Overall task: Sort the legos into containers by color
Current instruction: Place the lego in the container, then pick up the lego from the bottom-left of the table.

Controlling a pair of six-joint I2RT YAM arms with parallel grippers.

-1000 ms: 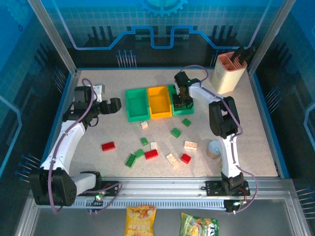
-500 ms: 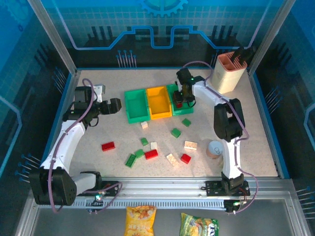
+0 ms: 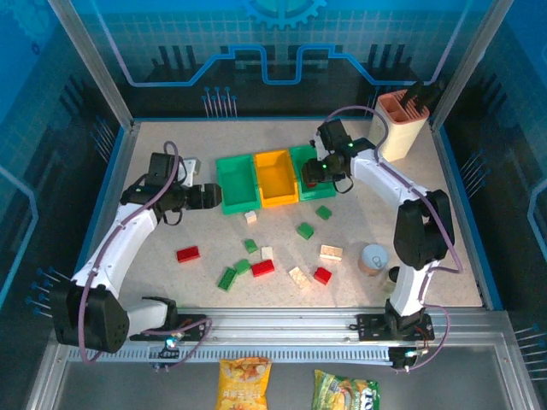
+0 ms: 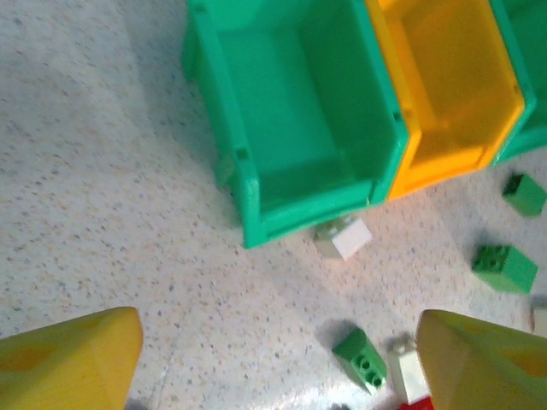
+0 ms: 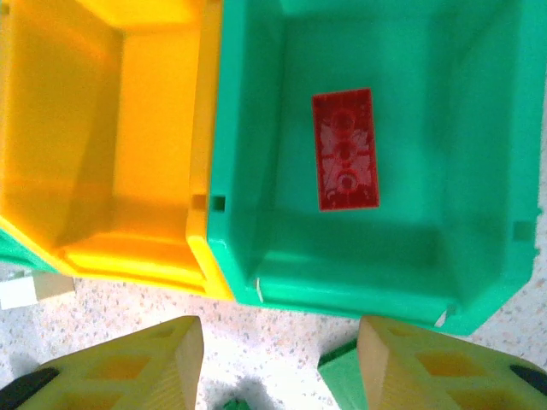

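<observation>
A red lego (image 5: 345, 149) lies flat inside the right green container (image 5: 479, 171); other legos (image 3: 262, 267) scatter the table (image 3: 197, 226) at its 6 o'clock. The right end effector (image 5: 280, 342) hangs over the container's 6 o'clock rim, spread wide, empty. The left end effector (image 4: 278, 342), likewise wide and empty, sits at 9 o'clock of the left green container (image 4: 291, 102).

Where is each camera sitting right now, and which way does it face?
Top external: above and behind the bases, looking down on the table; both arms show.
Left wrist: on the left end effector, facing down at the left green bin; its yellow fingers frame the bottom.
Right wrist: on the right end effector, facing down into the right green bin holding a red brick; its yellow fingers at the bottom.
Shared: both wrist views catch the yellow bin.
</observation>
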